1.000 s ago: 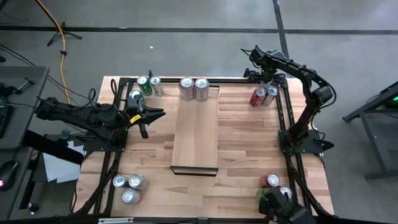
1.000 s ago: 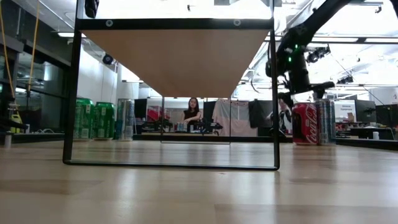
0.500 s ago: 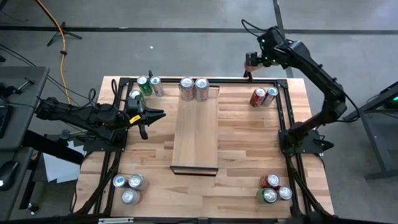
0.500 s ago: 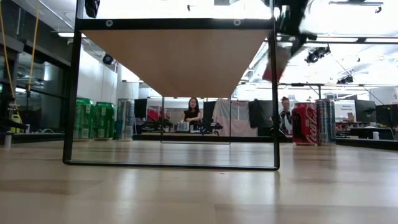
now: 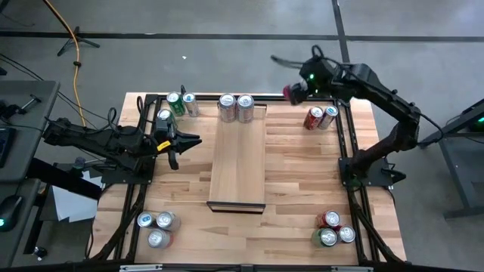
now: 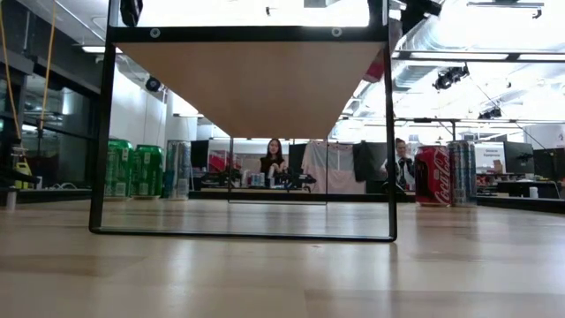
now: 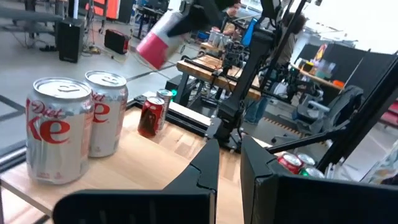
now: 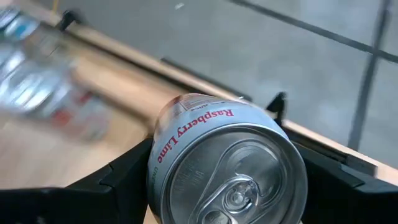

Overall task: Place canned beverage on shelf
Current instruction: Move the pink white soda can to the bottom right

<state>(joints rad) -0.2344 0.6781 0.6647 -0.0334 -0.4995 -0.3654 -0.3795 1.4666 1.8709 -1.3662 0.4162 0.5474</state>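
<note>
Two dark jointed arms, right arm (image 5: pixel 378 83) showing a green light glowing near its wrist, thin black cable looping behind its fingers, left arm (image 5: pixel 98 140) wearing a yellow marking just behind its black angular fingers (image 7: pixel 208 168)

The high view looks straight down on the whole table (image 5: pixel 302 174). The low view sits at tabletop level, facing across beneath the shelf (image 6: pixel 247 84) into the room. Each wrist view looks forward, close. Left wrist and high views share the table's far edge.
</note>
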